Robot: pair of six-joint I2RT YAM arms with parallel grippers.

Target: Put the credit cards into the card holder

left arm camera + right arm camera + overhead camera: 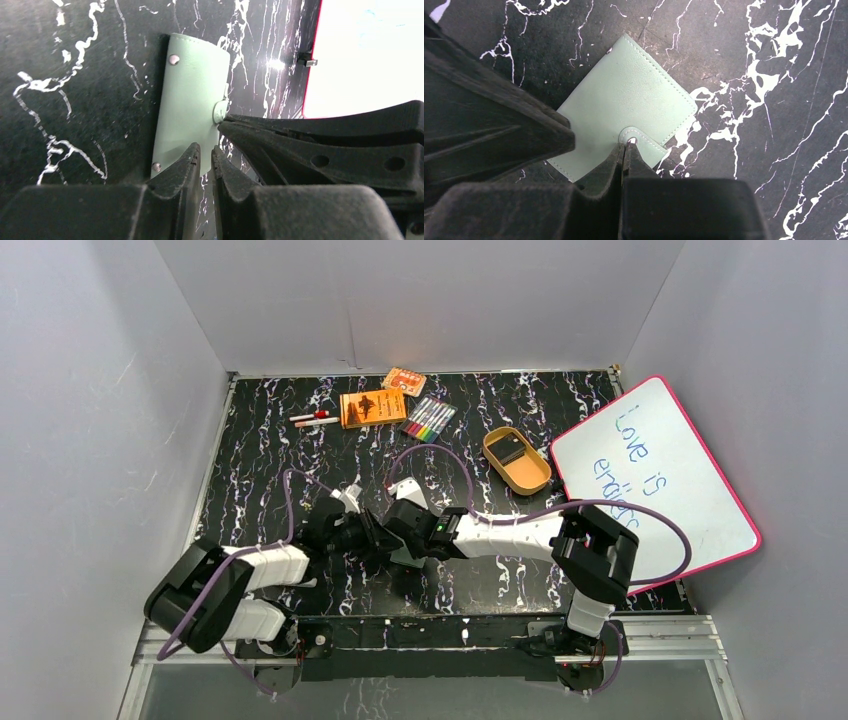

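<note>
Close by the middle of the desk's near edge, the left gripper held its fingers almost together, seemingly nipping a sage-green leather card holder. It lay shut, nearly square with no clear long axis, set cornerwise. Its snap tab pointed at the right gripper, which pinched it. Nothing seemed loaded: a dark rectangular card apparently sat in the tan oval tray toward the far-right corner.

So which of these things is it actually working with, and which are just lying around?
Job: sage-green snap-tab wallet; dark flat card in tan oval tray.
Lying about: large orange box; small orange box; coloured marker pack; pens; pink-edged whiteboard.
</note>
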